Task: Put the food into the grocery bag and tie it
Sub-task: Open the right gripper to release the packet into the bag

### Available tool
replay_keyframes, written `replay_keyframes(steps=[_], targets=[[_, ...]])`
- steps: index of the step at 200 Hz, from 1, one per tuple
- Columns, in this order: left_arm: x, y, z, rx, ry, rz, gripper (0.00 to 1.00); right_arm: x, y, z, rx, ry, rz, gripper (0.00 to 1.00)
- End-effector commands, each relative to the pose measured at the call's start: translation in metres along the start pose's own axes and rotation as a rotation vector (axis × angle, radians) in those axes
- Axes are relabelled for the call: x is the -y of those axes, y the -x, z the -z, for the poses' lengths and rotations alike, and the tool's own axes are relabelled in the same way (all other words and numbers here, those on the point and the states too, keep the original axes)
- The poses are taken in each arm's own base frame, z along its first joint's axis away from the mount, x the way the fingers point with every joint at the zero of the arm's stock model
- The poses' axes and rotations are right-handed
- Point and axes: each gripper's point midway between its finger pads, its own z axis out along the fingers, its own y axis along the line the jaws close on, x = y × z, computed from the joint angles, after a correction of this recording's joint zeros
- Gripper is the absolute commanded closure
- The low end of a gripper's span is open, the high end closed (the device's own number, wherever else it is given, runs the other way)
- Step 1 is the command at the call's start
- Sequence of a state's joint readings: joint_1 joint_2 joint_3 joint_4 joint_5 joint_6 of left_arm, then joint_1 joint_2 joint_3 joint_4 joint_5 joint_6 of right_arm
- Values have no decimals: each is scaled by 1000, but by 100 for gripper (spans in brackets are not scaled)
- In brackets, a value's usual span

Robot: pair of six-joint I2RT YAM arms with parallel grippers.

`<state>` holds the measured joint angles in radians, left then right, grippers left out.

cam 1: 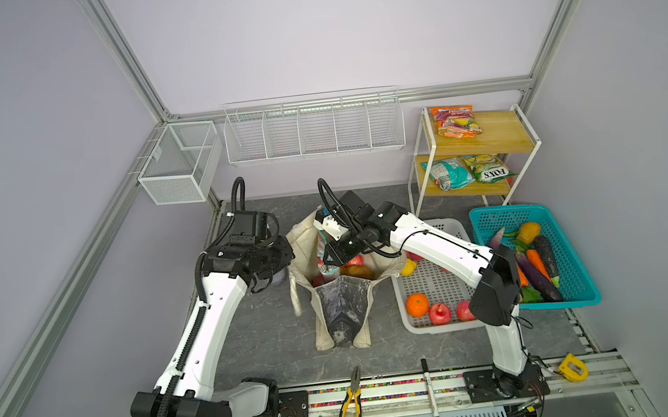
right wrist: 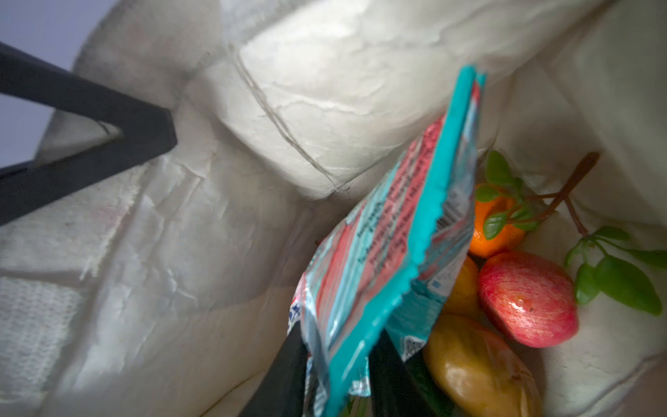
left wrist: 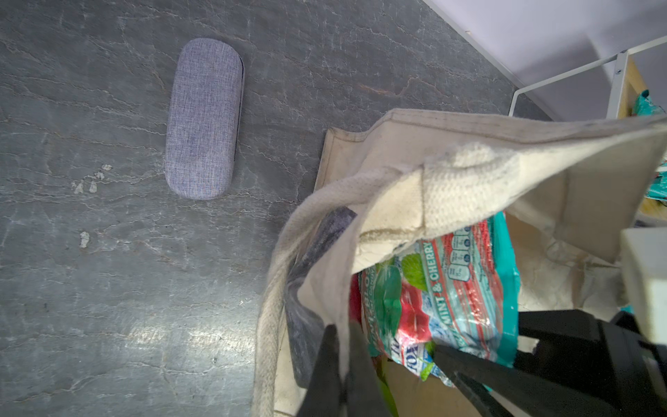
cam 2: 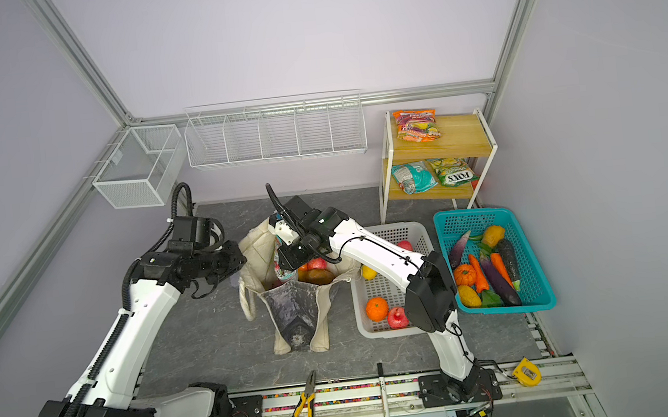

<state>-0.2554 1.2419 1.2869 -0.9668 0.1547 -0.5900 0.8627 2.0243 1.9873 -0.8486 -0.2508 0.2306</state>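
Both my grippers at the mouth of the canvas tote [cam 1: 343, 300].
My left gripper [left wrist: 341, 335] is clamped on its cream rim. My right gripper [right wrist: 337, 343] sits inside, jaws narrowly apart on either side of the mint-and-cherry candy packet [right wrist: 389, 231]; whether they pinch it I cannot tell. An apple [right wrist: 527, 299] and a mandarin [right wrist: 494, 234] lie in the bottom.

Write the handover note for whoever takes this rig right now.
Left pincer: shut on the grocery bag rim, holding it open.
Right pincer: inside the bag, jaws flanking the mint-cherry packet; grip unclear.
Done: apple, orange and a brown fruit lie in the bag.
To do: fruit in the white basket, vegetables in the teal basket, three packets on the shelf, then tying.
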Motion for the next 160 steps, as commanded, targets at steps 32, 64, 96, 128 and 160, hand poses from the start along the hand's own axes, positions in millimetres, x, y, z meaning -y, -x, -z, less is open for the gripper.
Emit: replay_keyframes(steps=[32, 64, 96, 128, 160], targets=[[6, 9, 12, 44, -20, -4, 100, 1, -2, 29, 4, -56, 37, 54], [5, 8, 13, 45, -21, -5, 100, 0, 8, 44, 41, -75, 54, 48], [4, 7, 14, 48, -23, -5, 100, -2, 12, 60, 49, -94, 58, 45], [4, 7, 14, 49, -24, -5, 100, -6, 23, 78, 88, -105, 75, 45], [4, 6, 13, 48, -26, -2, 100, -8, 40, 104, 151, -120, 87, 44]])
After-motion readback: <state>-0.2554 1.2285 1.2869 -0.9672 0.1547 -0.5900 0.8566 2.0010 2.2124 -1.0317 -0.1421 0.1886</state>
